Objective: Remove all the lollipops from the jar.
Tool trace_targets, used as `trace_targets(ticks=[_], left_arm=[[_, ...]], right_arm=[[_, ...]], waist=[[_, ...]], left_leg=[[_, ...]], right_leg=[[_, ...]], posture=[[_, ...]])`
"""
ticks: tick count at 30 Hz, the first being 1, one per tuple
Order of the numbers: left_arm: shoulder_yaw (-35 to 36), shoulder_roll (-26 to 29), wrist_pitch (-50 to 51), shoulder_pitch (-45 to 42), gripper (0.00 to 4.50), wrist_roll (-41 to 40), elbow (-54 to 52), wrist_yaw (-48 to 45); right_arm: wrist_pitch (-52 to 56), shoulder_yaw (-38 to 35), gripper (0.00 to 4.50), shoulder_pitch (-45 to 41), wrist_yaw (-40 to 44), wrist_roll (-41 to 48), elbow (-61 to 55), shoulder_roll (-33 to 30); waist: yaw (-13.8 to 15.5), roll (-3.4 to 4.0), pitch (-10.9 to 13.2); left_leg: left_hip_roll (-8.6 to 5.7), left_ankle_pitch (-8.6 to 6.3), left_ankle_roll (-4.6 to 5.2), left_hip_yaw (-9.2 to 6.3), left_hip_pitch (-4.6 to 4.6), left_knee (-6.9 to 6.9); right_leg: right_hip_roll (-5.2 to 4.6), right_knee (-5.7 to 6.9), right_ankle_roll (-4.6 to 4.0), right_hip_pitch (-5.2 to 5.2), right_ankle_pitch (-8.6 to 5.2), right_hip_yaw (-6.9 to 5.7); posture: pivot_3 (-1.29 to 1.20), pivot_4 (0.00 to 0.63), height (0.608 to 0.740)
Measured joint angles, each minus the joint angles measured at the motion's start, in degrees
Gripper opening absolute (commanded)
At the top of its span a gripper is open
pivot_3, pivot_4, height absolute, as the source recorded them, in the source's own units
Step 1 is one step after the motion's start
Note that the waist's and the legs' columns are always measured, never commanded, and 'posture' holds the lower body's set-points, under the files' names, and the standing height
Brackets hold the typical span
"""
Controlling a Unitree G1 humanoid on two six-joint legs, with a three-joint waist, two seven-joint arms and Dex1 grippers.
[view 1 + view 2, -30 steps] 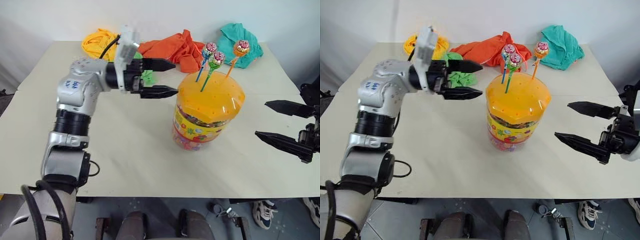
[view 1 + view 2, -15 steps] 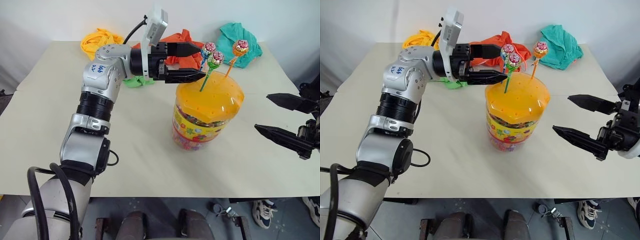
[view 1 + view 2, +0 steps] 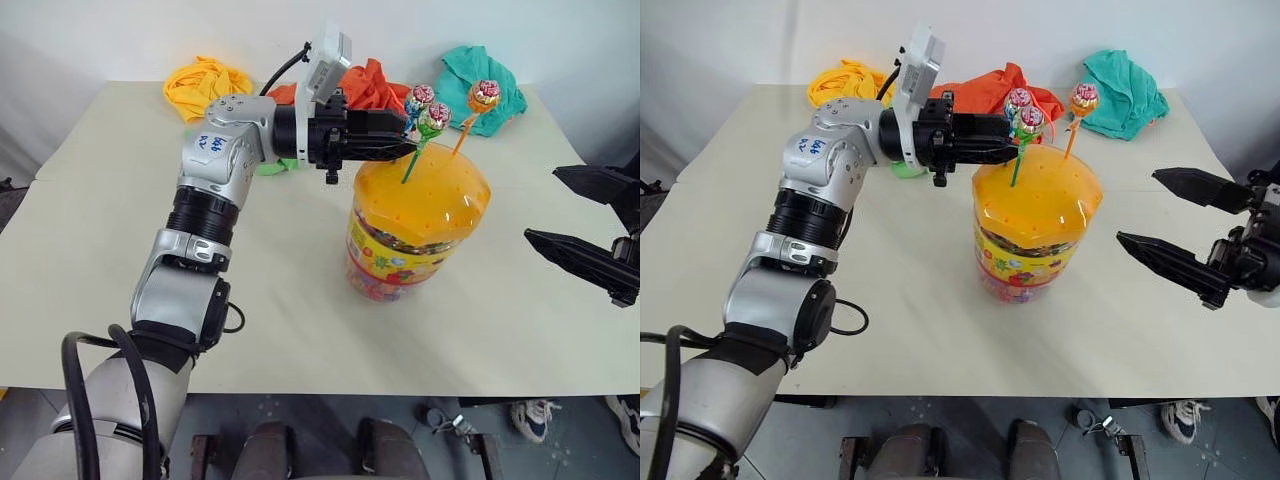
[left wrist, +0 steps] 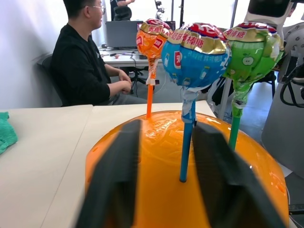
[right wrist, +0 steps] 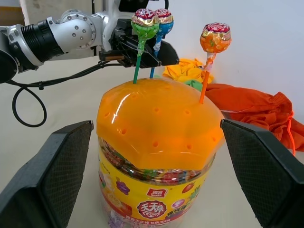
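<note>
Orange-lidded jar [image 3: 415, 210]; blue-stick lollipop [image 4: 194, 54]

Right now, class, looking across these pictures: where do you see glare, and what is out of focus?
Right wrist view: soft glare streaks run across the jar lid. Left wrist view: the left gripper fingers are blurred close to the lens, while the blue lollipop is crisp. Left eye view: even light, faint shadows on the table.

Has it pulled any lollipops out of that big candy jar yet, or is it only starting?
Only starting. All three lollipops stand in the jar's orange lid: blue, green, orange. The left claw has its fingers either side of the blue one's stick, narrowing on it. The right claw waits open beside the jar. All three remain to be pulled.
</note>
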Motion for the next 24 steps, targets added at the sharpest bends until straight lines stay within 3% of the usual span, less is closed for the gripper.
trace_targets(ticks=[2, 15, 20, 24], left_arm=[[0.09, 0.00, 0.62, -0.08, 0.05, -0.19, -0.34, -0.13], [5.95, 0.16, 4.80, -4.61, 0.05, -2.48, -2.74, 8.17], [6.82, 6.34, 15.31, -5.60, 0.05, -0.99, -2.66, 18.09], [5.28, 13.05, 25.42, -0.76, 0.05, 1.24, -5.42, 21.73]], right_arm=[[-0.17, -0.16, 4.50, 0.01, 0.02, 0.00, 0.02, 0.00], [-1.52, 0.01, 4.50, -2.30, 1.95, -1.70, 3.31, -0.65], [-1.37, 0.53, 4.50, -1.87, 4.26, -1.81, 4.16, -2.02], [-1.38, 2.04, 4.50, 1.28, 7.88, -2.92, 3.83, -2.43]], waist=[[0.04, 0.00, 0.00], [-0.04, 0.00, 0.00], [-0.26, 0.00, 0.00], [-0.27, 0.00, 0.00]], left_leg=[[0.00, 0.00, 0.00, 0.00, 0.00, 0.00], [0.01, 0.00, 0.01, -0.01, -0.01, 0.03], [0.01, 0.00, 0.00, -0.01, 0.02, 0.00], [0.02, 0.00, 0.00, 0.00, 0.03, -0.02]], right_leg=[[0.00, 0.01, 0.00, 0.00, 0.00, 0.00], [0.00, 0.02, 0.01, 0.00, 0.00, 0.00], [0.00, 0.04, 0.00, -0.01, 0.00, 0.01], [0.01, 0.05, 0.00, -0.02, 0.00, 0.03]], posture=[[0.00, 0.150, 0.740], [0.00, 0.150, 0.740], [0.00, 0.150, 0.740], [0.00, 0.150, 0.740]])
